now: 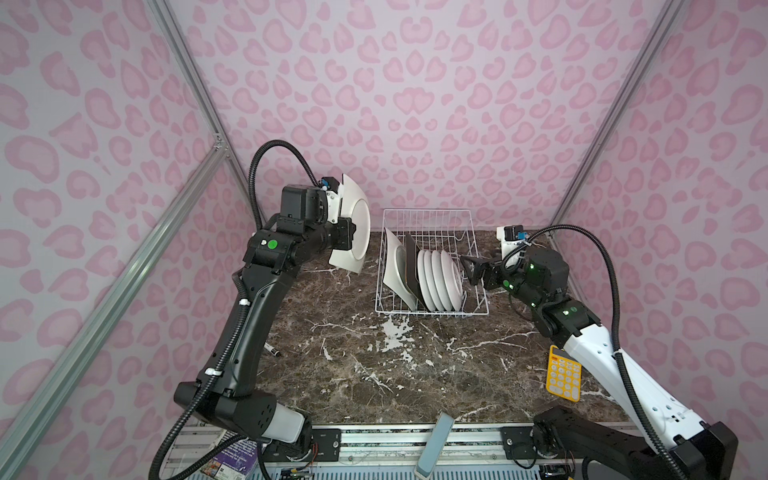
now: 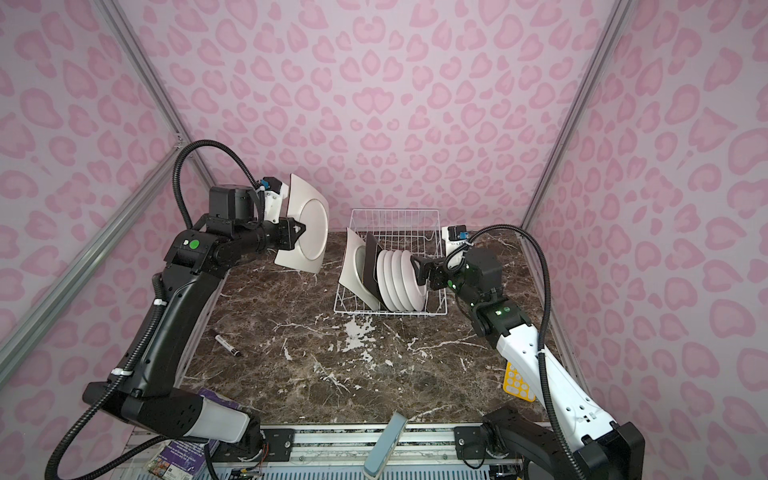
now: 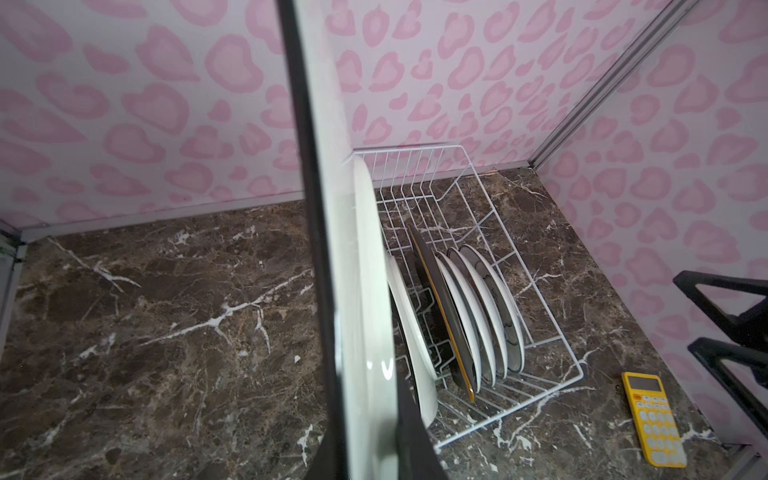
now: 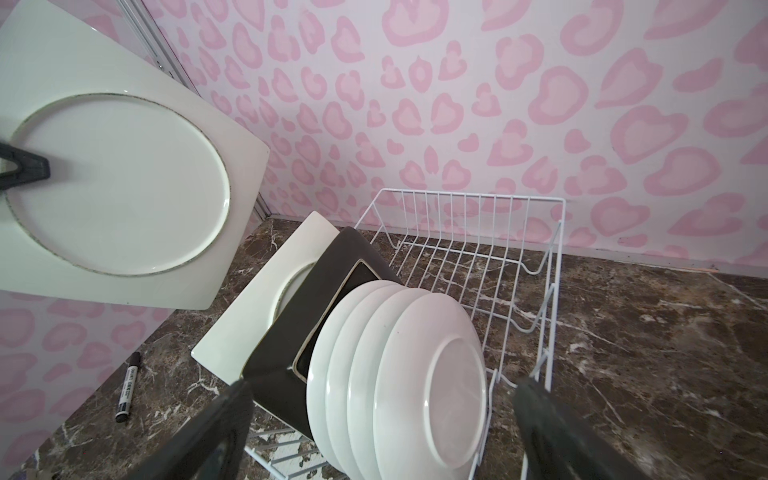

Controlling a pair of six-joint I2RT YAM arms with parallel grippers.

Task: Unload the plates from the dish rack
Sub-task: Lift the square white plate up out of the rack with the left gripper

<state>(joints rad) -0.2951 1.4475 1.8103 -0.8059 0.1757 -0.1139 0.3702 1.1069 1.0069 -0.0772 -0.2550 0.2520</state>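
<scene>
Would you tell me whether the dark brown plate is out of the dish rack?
No, the dark brown plate stands in the dish rack, between a cream plate and the round plates.

Both top views look from high above the near edge of the desk (image 1: pixel 374 374), down and toward the far wall. They are wide enough to hold both arms and the dish rack (image 1: pixel 430 216) at the far middle, and they overlap almost wholly. The left wrist camera, raised at the far left, faces right and down, with the held cream-white square plate (image 3: pixel 365 291) edge-on just before the lens. The right wrist camera sits close by the rack's right end, facing left past the right gripper's fingers (image 4: pixel 208 428). Both wrist views share the rack and the plates (image 4: pixel 415 374) standing in it.
</scene>
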